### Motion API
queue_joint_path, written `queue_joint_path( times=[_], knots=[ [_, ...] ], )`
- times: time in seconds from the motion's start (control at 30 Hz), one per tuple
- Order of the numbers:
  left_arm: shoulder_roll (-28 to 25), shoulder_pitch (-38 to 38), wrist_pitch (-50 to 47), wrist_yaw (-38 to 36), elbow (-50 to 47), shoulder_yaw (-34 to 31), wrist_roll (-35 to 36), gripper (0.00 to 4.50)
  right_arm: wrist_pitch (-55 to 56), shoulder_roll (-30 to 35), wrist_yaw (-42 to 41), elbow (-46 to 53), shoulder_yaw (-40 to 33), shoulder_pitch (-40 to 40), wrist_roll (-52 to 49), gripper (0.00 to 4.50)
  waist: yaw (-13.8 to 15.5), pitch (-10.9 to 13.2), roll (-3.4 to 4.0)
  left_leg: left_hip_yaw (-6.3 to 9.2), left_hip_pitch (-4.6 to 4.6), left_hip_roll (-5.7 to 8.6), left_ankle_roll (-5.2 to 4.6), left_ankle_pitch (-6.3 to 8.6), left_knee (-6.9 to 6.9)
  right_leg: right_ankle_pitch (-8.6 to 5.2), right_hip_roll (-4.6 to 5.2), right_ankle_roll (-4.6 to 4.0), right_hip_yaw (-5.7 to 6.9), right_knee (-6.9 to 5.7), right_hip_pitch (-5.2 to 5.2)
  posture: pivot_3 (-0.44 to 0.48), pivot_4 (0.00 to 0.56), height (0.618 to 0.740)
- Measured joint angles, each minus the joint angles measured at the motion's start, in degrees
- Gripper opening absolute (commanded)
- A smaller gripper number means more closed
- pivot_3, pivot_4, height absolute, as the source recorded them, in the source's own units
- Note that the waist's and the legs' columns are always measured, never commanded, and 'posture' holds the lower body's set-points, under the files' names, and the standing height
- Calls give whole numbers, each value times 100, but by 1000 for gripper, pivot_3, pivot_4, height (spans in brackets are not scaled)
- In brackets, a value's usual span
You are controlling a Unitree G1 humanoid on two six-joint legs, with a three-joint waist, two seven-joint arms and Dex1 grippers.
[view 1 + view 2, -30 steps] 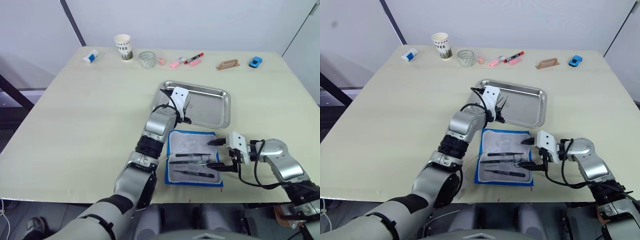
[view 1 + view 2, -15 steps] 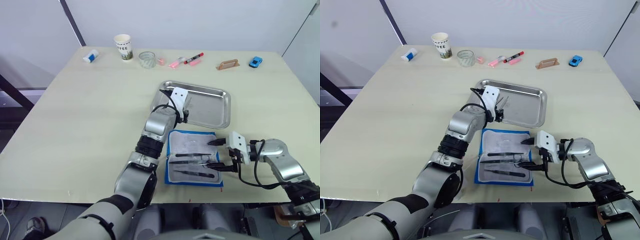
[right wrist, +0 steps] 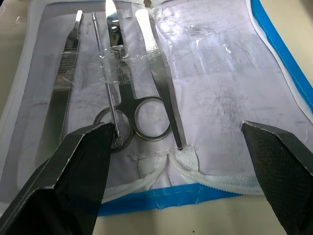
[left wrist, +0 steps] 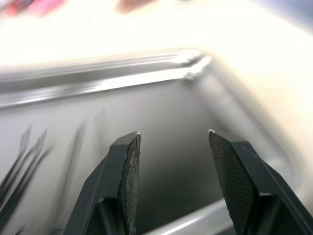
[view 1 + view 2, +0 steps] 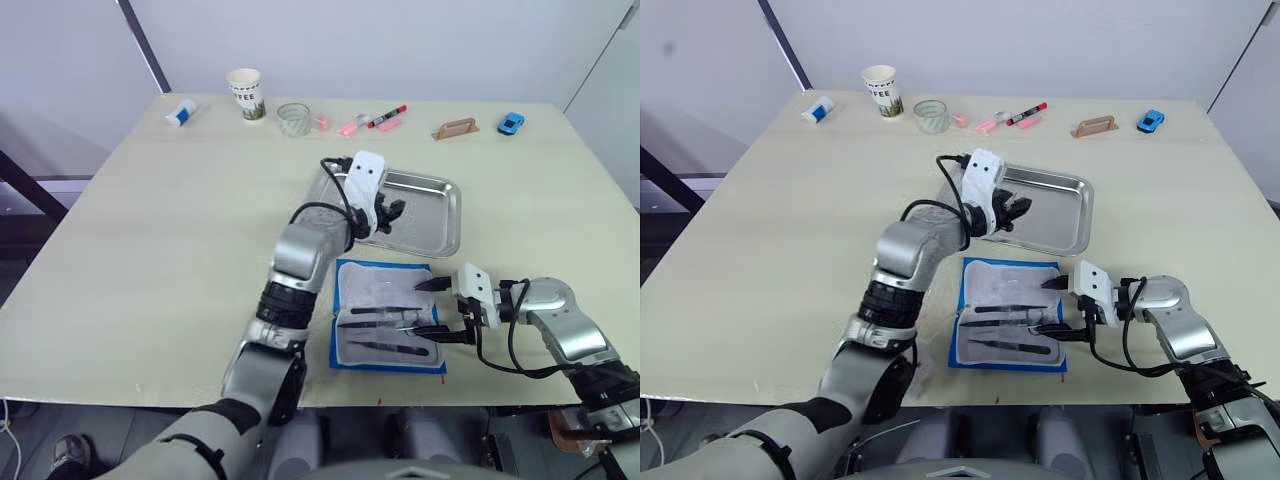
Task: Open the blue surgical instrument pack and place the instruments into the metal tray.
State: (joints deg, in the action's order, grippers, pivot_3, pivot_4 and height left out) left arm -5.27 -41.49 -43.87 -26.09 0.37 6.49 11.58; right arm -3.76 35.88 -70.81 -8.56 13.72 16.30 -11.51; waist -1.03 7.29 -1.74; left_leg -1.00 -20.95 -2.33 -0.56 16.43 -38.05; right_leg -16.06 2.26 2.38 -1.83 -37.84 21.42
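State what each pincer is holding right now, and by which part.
Nothing is held. The left pincer is open over the metal tray; the right pincer is open over the blue surgical instrument pack.

Soft, even light falls from overhead on the pale beige wooden table (image 5: 180, 220), and shadows under the arms are faint and short. The shiny stainless-steel rectangular tray (image 5: 435, 215) gives dull grey reflections without harsh glare. Both head views are sharp except around the moving left arm. The left wrist view is smeared by blur, the tray rim (image 4: 146, 73) streaked. The right wrist view is crisp, with wrinkled clear film (image 3: 205, 54) glinting.
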Motion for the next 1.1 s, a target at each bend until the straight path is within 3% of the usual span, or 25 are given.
queue_joint_path(
  times=[0.13, 0.3, 0.37, 0.5, 0.9, 1.1],
  knots=[
    [-1030, 672, 687, -1594, -457, 7, 626, 2343, 28, -11, -10, -16, -20, -16, -3, 4500, 4, 1, 1, 0, 3, -3, -2, 1, 9, -1, 22, -3, 3, 3, 0, 0, 150, 740],
    [-1851, 1104, 1087, -2833, -636, -110, 1108, 2343, 59, -31, -13, -41, -45, -34, -4, 4500, 2, 0, -1, 1, 4, 1, -20, 11, 13, -3, 38, -6, 15, 6, -1, 0, 150, 740],
    [-2209, 1341, 1218, -3305, -669, -189, 1292, 2882, 104, -42, -13, -44, -50, -53, -11, 4500, -4, 1, 1, -1, 10, 1, -21, 10, 28, -5, 37, -10, 15, 10, 0, 0, 150, 740],
    [-2805, 1805, 1393, -4027, -666, -417, 1567, 4481, 174, -39, -16, -58, -90, -103, -27, 4500, 18, 2, -4, 5, 6, 0, -22, 10, 30, -13, 40, -24, 27, 12, 1, 0, 150, 740],
    [-4064, 2883, 1839, -5168, -629, -1039, 1909, 4481, 221, -36, -43, -72, -128, -178, -103, 4500, 22, 7, -1, 1, 7, 0, -24, 11, 41, -17, 42, -30, 41, 15, 4, 0, 150, 740],
    [-4285, 3037, 2056, -5433, -617, -1080, 1919, 4481, 236, 11, -66, -77, -141, -190, -119, 4500, 44, 10, 3, 1, 6, 3, -24, 11, 43, -18, 51, -31, 52, 20, 8, 0, 150, 740]
  ],
)
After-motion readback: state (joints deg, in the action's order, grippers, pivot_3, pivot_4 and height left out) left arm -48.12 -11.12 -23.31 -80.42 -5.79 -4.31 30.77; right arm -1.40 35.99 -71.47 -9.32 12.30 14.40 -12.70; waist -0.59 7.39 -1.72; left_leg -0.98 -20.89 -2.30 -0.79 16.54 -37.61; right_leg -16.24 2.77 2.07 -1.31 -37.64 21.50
